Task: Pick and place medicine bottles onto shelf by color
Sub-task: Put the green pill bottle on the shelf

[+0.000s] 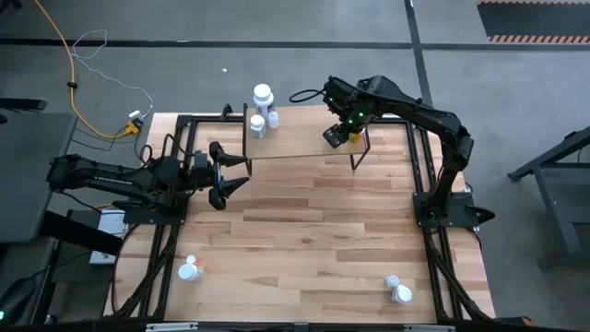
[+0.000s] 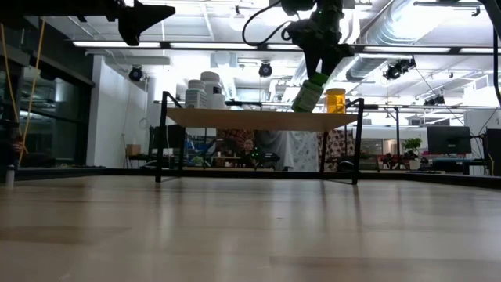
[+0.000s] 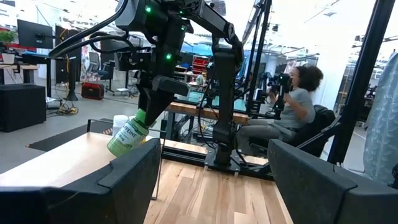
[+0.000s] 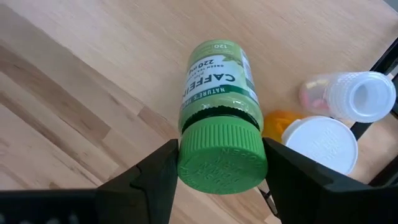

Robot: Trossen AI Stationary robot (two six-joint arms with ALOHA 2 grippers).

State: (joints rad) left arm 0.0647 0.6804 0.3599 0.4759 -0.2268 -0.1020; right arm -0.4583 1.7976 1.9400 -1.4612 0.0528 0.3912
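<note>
Right wrist: green cap fills the near frame; right gripper [image 4: 221, 163] clenched on the green bottle [image 4: 219, 78], long axis tilted over the shelf [image 4: 112, 56], orange bottle [image 4: 277, 122] just beside.
High: left gripper [image 1: 226, 175] waits released, off the shelf's left end.
Low: bottle tilted just above the board, room free.

shelf [image 1: 304, 138]: light-wood board on thin black legs, at the far middle of the table [image 1: 304, 249]
white bottles [image 1: 262, 112]: clustered at the shelf's left end
right gripper [image 1: 336, 135]: over the shelf's right part, on a green bottle [image 1: 334, 137]
left gripper [image 1: 230, 175]: fingers apart, just off the shelf's left near corner
near left: white bottle [image 1: 190, 270] on the table
near right: white bottle [image 1: 398, 290] on the table
</note>
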